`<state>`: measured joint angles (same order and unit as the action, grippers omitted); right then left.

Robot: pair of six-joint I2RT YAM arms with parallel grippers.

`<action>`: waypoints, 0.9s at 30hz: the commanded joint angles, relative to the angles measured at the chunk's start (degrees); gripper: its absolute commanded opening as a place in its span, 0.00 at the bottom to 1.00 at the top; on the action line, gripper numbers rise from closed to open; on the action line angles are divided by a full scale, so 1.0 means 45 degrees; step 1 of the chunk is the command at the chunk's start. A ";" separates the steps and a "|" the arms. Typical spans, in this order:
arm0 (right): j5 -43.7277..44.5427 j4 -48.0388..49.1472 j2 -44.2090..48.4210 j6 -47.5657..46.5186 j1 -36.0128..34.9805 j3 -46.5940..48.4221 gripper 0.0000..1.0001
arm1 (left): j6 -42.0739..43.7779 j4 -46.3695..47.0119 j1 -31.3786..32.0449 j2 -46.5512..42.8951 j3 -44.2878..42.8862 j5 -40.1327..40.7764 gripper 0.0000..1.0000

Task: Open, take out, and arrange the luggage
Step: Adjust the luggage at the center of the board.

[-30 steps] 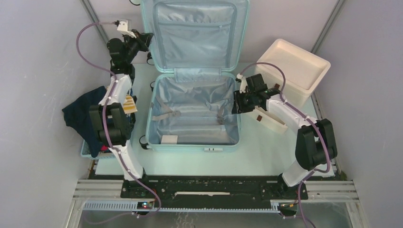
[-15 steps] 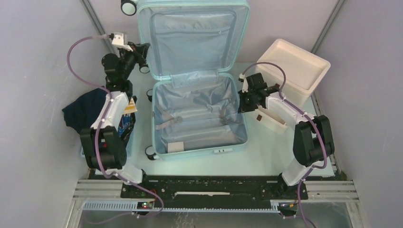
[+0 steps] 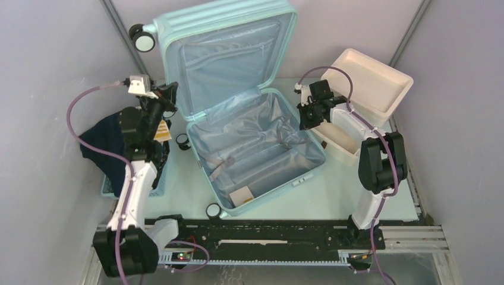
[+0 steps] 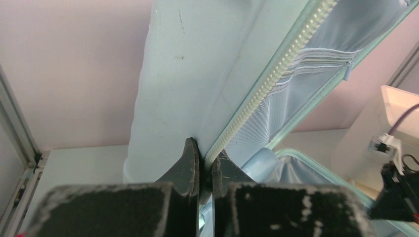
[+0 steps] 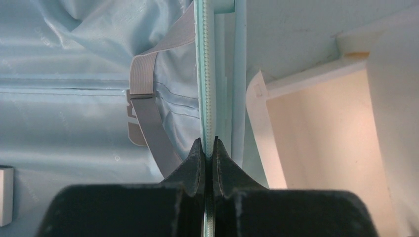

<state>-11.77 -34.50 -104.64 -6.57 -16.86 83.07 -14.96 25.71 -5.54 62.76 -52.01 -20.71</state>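
The luggage (image 3: 255,148), a pale mint-blue hard-shell suitcase, lies open and askew on the table. Its lid (image 3: 226,53) stands upright at the back with the zip-pocket lining showing. My left gripper (image 3: 169,98) is shut on the lid's left edge, and in the left wrist view the fingers (image 4: 206,158) pinch the shell beside the zipper teeth. My right gripper (image 3: 302,119) is shut on the base's right rim. The right wrist view has the zipper strip clamped between the fingers (image 5: 208,148). A small white card (image 3: 242,194) lies in the base near grey elastic straps (image 5: 148,123).
A cream-white box (image 3: 368,89) stands right beside the suitcase's right rim. A blue slatted basket (image 3: 113,187) with a dark navy cloth (image 3: 104,139) sits at the left. Suitcase wheels (image 3: 142,40) stick out at the lid's top left and near the base's corners.
The suitcase has turned counter-clockwise, its lid leaning left and its front corner swinging toward the near edge. My right gripper closed on the rim. My left arm pulled back and left, still holding the lid.
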 commanded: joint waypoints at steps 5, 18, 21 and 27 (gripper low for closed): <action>-0.1246 0.4126 -0.0924 -0.0951 -0.0331 0.1801 0.00 | -0.2950 -0.0886 0.0430 -0.4663 0.1873 -0.0952 0.00; -0.1745 0.4987 -0.3862 -0.1310 -0.1071 0.6179 0.00 | -0.4384 -0.4592 0.0517 -0.7800 0.2393 -0.0808 0.00; -0.2059 0.5108 -0.4387 -0.1282 -0.1162 0.6858 0.00 | -0.4673 -0.5278 0.0580 -0.8362 0.2759 -0.0905 0.00; -0.3126 0.3584 -0.4242 -0.2669 -0.1256 0.7195 0.20 | -0.3846 -0.6872 0.0587 -0.8952 0.3069 -0.0446 0.00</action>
<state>-19.00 -31.94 -125.84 -17.69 -21.15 110.50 -17.93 0.08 -5.54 24.05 -38.30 -11.49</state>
